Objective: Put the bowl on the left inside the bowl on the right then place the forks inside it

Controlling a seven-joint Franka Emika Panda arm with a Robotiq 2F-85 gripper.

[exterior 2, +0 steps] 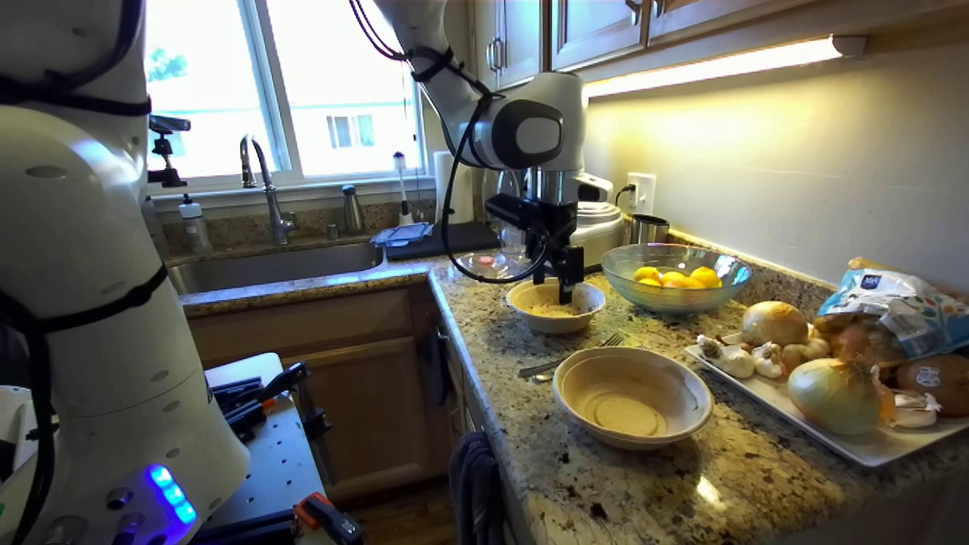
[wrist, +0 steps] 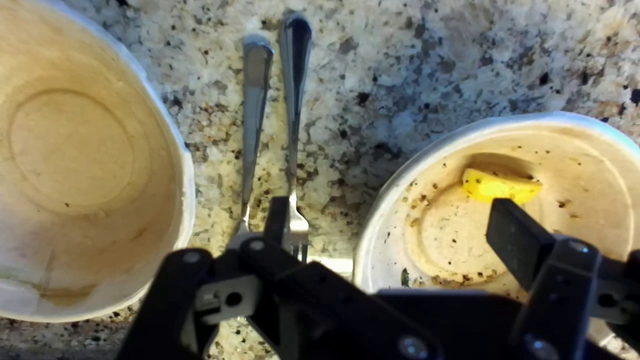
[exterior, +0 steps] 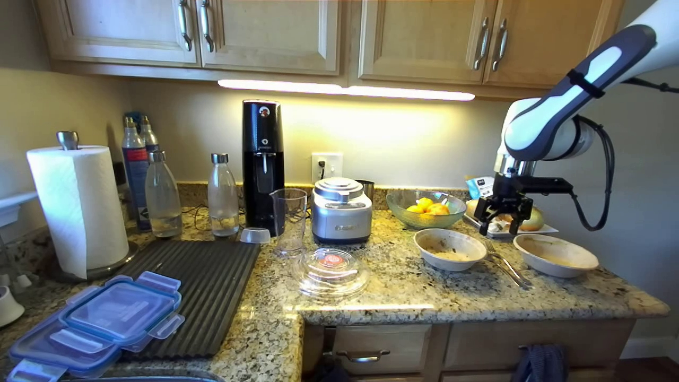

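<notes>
Our gripper (wrist: 392,212) hangs empty, fingers (wrist: 517,242) apart. We judge the bowls (wrist: 75,152) light and bendy, best pinched at the rim; the forks (wrist: 294,110) stiff, slippery, best taken mid-handle.

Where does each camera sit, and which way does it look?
An exterior view: out in the room, facing the cupboards across the counter; the arm and claw show.
An exterior view: close to the robot's body, looking along the counter toward the window; body, arm and claw show.
Wrist view: above the claw, looking down at two bowls with forks between them; only the claw shows.
Both exterior views share the claw, both bowls, the forks and glass fruit bowl.
</notes>
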